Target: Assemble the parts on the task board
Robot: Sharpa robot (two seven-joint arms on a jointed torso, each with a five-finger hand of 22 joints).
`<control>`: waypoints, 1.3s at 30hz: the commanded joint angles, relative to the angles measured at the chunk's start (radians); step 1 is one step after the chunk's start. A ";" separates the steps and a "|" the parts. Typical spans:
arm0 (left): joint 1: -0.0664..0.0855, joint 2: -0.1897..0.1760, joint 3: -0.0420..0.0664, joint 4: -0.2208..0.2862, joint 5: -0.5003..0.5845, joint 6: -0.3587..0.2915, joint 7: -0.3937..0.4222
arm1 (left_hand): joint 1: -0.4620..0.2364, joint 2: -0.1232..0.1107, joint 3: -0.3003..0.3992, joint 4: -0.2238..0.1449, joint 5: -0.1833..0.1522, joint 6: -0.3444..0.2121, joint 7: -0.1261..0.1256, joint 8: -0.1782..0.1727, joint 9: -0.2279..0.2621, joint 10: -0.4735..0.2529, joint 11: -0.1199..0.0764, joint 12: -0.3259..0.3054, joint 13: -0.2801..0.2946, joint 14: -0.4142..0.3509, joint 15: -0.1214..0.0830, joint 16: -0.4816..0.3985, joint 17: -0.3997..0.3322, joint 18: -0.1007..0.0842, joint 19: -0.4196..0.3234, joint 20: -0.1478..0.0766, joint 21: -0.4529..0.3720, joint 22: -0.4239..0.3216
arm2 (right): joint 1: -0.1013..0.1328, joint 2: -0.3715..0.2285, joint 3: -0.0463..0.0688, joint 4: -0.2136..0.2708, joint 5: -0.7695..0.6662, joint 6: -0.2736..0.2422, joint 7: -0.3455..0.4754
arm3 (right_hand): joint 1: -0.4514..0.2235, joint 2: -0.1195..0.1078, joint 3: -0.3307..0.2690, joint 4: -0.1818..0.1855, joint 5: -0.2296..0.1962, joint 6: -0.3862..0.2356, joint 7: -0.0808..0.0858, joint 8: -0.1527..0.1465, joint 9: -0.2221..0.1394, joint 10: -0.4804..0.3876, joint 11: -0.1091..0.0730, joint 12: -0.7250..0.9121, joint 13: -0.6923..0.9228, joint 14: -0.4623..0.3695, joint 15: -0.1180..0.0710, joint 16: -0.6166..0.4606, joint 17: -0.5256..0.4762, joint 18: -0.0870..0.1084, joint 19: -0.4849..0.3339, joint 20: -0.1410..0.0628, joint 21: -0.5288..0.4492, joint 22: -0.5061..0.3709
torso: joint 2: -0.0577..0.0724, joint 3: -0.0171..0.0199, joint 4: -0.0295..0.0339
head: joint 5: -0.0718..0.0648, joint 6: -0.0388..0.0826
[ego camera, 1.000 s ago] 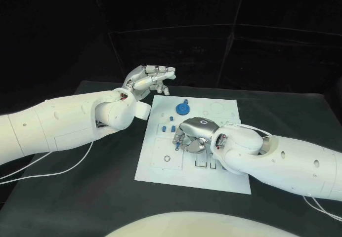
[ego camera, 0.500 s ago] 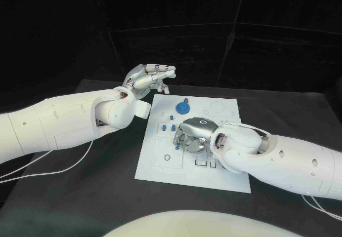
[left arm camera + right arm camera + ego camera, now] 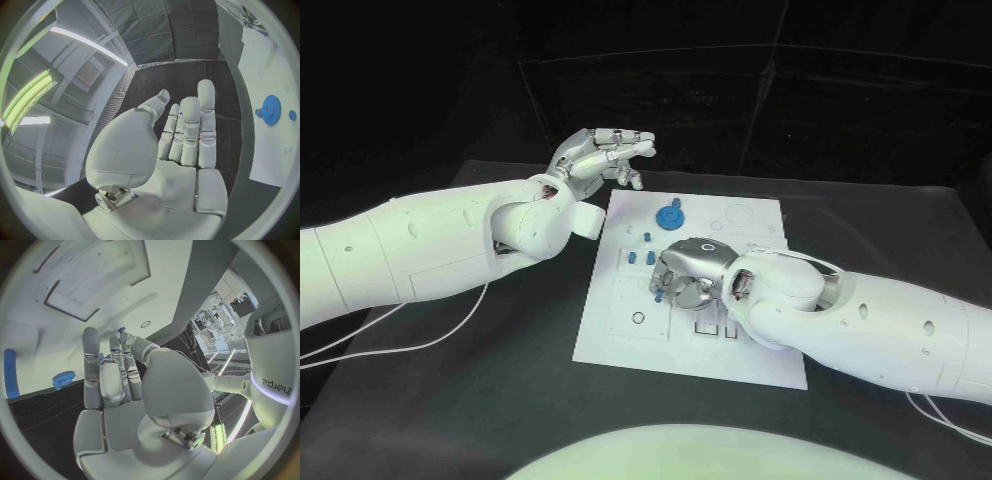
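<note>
The white task board (image 3: pixel 678 345) lies mid-table. Near its far end sits a blue gear (image 3: pixel 671 215), with small blue pegs (image 3: pixel 636 259) closer in on the board's left side. My right hand (image 3: pixel 689 273) hangs over the board's middle, fingers pointing down. In the right wrist view, thumb and a finger of this hand (image 3: pixel 119 385) meet on a small blue part (image 3: pixel 120 330) just above the board (image 3: pixel 37 340). My left hand (image 3: pixel 600 156) is raised beyond the board's far left corner, holding nothing. Its fingers (image 3: pixel 187 130) are stretched out, and the gear (image 3: pixel 270 109) lies off to one side.
A blue gear (image 3: pixel 62 378) and a long blue peg (image 3: pixel 9 372) lie on the board near my right hand. White cables (image 3: pixel 437 345) trail over the black table under my left arm. Bare board stretches toward me (image 3: pixel 733 365).
</note>
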 commanded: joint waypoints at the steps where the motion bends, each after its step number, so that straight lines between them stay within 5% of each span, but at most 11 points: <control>1: 0.002 0.000 0.001 0.000 0.003 0.010 0.003 | -0.003 0.006 -0.003 0.000 0.002 0.002 0.008 -0.004 0.000 -0.005 0.001 0.004 0.000 -0.002 0.002 -0.001 -0.001 0.012 0.000 0.005 -0.006 -0.001 | -0.003 0.004 -0.001 -0.002 -0.020 0.021 -0.007 | -0.011 -0.003 0.003 0.002 0.004 0.001 0.004 0.001 0.002 0.003 0.000 -0.001 0.002 0.034 -0.003 0.005 0.000 0.007 -0.004 0.000 0.005 0.002 | 0.000 0.0000 0.0000 | 0.000 -0.001; 10: 0.002 0.000 0.001 -0.001 0.003 0.011 0.001 | -0.003 0.006 -0.004 0.000 0.002 0.001 0.008 -0.005 0.000 -0.006 0.001 0.004 0.000 -0.002 0.002 -0.001 -0.001 0.012 0.000 0.005 -0.007 -0.001 | -0.008 0.010 -0.001 -0.003 -0.021 0.031 -0.009 | -0.016 -0.010 -0.001 0.005 0.004 -0.006 0.006 -0.002 0.001 -0.004 0.001 -0.005 0.001 0.033 -0.001 0.006 0.000 0.007 -0.009 0.001 0.005 0.000 | 0.000 -0.0002 -0.0002 | -0.001 -0.005; 18: 0.002 0.000 0.001 -0.003 0.003 0.013 -0.003 | -0.003 0.006 -0.005 0.001 0.002 0.001 0.009 -0.005 0.000 -0.007 0.002 0.005 0.000 -0.003 0.003 -0.001 -0.003 0.012 0.001 0.006 -0.007 -0.002 | -0.009 0.009 -0.001 -0.003 -0.019 0.007 -0.007 | -0.040 -0.038 -0.002 0.017 0.016 -0.058 0.025 -0.005 -0.003 -0.087 0.027 -0.048 -0.003 0.031 0.019 0.018 0.009 0.006 -0.019 0.018 0.011 0.003 | 0.000 0.0003 0.0002 | -0.001 -0.006; 27: 0.001 0.001 0.001 -0.006 0.003 0.015 -0.008 | -0.003 0.006 -0.008 0.001 0.002 -0.003 0.011 -0.006 0.000 -0.011 0.003 0.006 -0.001 -0.003 0.004 -0.001 -0.005 0.012 0.001 0.007 -0.009 -0.003 | -0.009 0.000 -0.001 0.004 -0.010 -0.065 0.003 | -0.057 -0.074 -0.043 0.032 0.022 -0.105 0.040 -0.006 -0.003 -0.172 0.047 -0.063 -0.001 0.022 0.038 0.016 -0.005 0.012 -0.041 0.037 -0.006 -0.027 | 0.000 0.0005 -0.0002 | -0.001 -0.005; 36: 0.001 -0.005 0.001 -0.009 0.003 0.016 -0.011 | -0.003 0.006 -0.008 0.001 0.002 -0.004 0.011 -0.006 0.000 -0.012 0.004 0.006 -0.001 -0.004 0.004 -0.001 -0.006 0.012 0.001 0.007 -0.009 -0.003 | -0.009 -0.084 -0.001 0.071 0.041 -0.156 0.045 | -0.047 -0.078 -0.073 0.038 0.052 -0.117 0.035 -0.001 0.000 -0.185 0.044 -0.031 0.005 0.013 0.037 0.001 -0.038 0.015 -0.052 0.040 -0.010 -0.034 | -0.001 0.0001 -0.0018 | -0.006 0.003; 39: 0.001 -0.009 0.001 -0.010 0.003 0.016 -0.012 | -0.003 0.006 -0.008 0.001 0.002 -0.004 0.011 -0.006 0.000 -0.012 0.004 0.006 -0.001 -0.004 0.004 -0.001 -0.006 0.012 0.001 0.007 -0.009 -0.003 | -0.003 -0.128 0.000 0.103 0.069 -0.176 0.073 | -0.056 -0.089 -0.093 0.049 0.117 -0.114 0.030 0.001 0.001 -0.174 0.040 -0.011 0.005 0.015 0.033 0.007 -0.032 0.015 -0.050 0.038 -0.008 -0.035 | -0.003 0.0001 -0.0025 | -0.010 0.008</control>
